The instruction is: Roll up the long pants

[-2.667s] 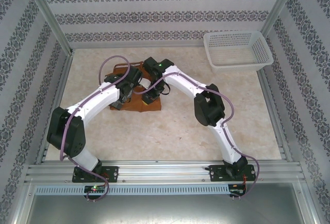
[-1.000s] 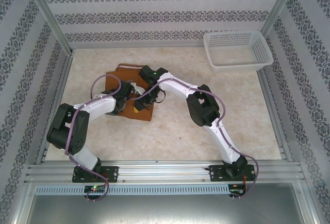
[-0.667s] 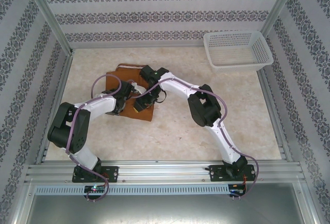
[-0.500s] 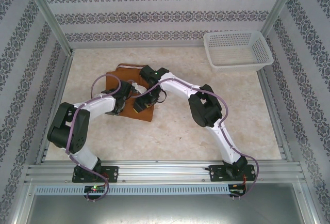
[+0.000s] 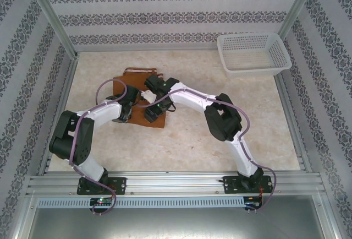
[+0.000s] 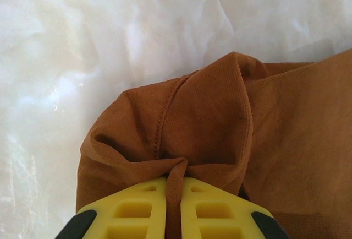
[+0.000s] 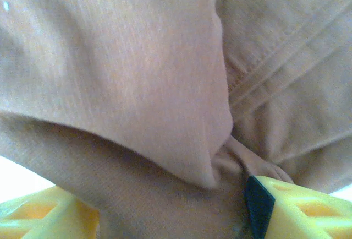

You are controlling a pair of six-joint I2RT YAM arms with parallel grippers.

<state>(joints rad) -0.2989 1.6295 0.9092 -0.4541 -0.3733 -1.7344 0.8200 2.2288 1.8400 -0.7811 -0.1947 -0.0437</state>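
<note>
The long pants (image 5: 133, 78) lie as a folded rust-brown bundle on the table, left of centre. In the left wrist view, a thin ridge of the pants (image 6: 209, 118) at their rounded edge is pinched between the yellow fingers of my left gripper (image 6: 174, 181), which is shut on it. In the top view the left gripper (image 5: 124, 112) sits on the bundle's near left edge. My right gripper (image 5: 150, 112) is over the near right part. Its fingers (image 7: 300, 206) stand wide apart and open, with loose folds of the pants (image 7: 121, 57) between and beyond them.
A white plastic basket (image 5: 253, 54) stands at the back right corner. Pale marble-look tabletop (image 5: 181, 140) lies bare in front of and to the right of the bundle. Metal frame posts and patterned walls close in the sides and the back.
My left gripper has closed on a fold at the pants' edge. My right gripper has opened and let go of the cloth, and its wrist has shifted slightly toward the near edge.
</note>
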